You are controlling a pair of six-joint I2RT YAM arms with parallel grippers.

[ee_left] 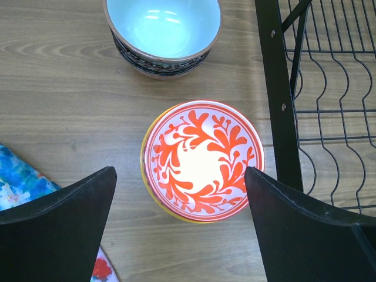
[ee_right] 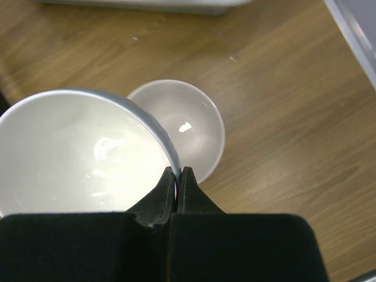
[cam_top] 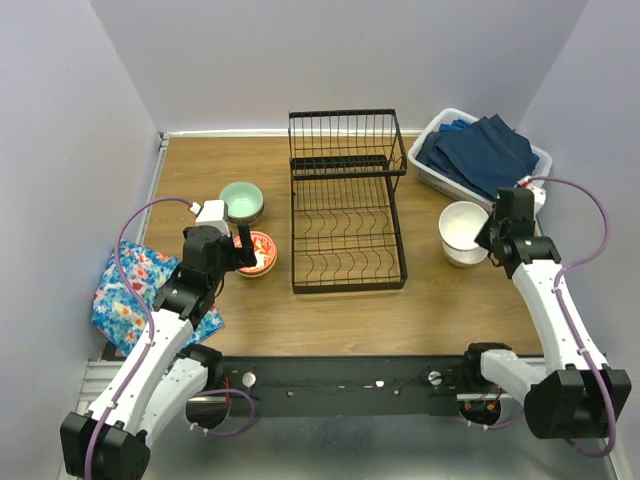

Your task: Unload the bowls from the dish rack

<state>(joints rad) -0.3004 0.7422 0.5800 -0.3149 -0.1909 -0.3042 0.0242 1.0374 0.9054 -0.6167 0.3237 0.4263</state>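
Note:
The black wire dish rack [cam_top: 345, 215] stands mid-table and no bowl shows in it. My left gripper [ee_left: 179, 176] is open just above a red-patterned bowl [ee_left: 202, 160], which sits nested in a yellow-rimmed bowl on the table, left of the rack [ee_left: 329, 106]. A mint-green bowl [ee_left: 163, 32] sits stacked on a dark-patterned bowl behind it. My right gripper [ee_right: 177, 173] is shut on the rim of a white bowl [ee_right: 76, 153], holding it just above and partly over another pale bowl [ee_right: 194, 129] on the table right of the rack [cam_top: 465, 252].
A white plastic basket of blue cloths [cam_top: 480, 150] stands at the back right, close behind the right gripper [cam_top: 492, 235]. A floral cloth [cam_top: 135, 295] lies at the left table edge by the left arm. Purple walls enclose the table.

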